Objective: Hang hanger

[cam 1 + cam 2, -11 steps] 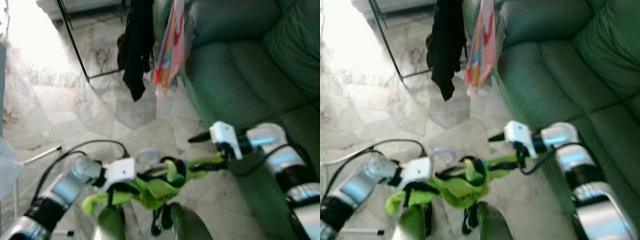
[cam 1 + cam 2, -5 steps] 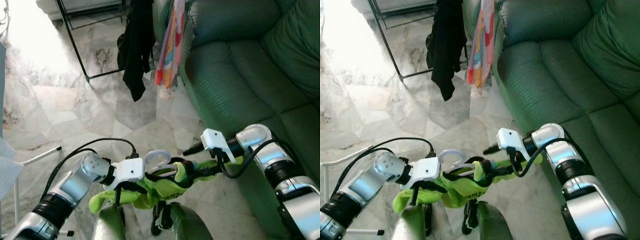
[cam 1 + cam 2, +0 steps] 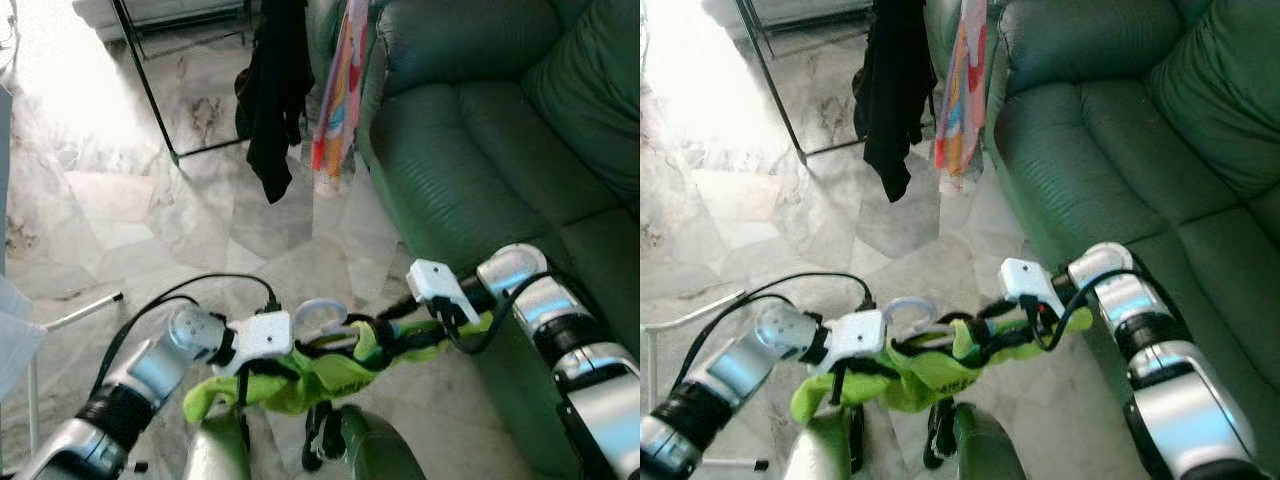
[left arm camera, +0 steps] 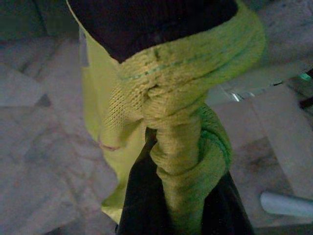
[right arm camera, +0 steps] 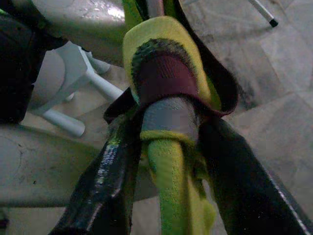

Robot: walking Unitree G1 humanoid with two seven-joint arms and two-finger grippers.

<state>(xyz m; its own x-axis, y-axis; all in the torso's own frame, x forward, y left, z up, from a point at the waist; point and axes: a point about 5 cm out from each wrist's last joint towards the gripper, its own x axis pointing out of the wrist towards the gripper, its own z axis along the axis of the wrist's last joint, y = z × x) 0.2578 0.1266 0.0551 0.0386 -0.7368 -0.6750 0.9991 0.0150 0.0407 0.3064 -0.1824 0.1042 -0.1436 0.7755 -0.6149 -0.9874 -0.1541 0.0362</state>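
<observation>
Daylight from the far left, soft focus

Glare whitens the marble floor point(image 3: 60, 90) at far left; the green sofa point(image 3: 480, 130) on the right sits dimmer. Head views are mildly soft. The left wrist view is dim and grainy, the right wrist view blurred up close.

head eyes look down — wrist views close on the hanger point(image 5: 168, 122).

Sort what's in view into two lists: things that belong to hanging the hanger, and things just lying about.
Belongs to the job:
- hanger with its pale hook
- green garment draped on it
- left gripper, shut on the garment
- right gripper, shut on the hanger
- black rack on the floor ahead

Just lying about:
- green sofa
- black clothes and colourful cloth already hanging
</observation>
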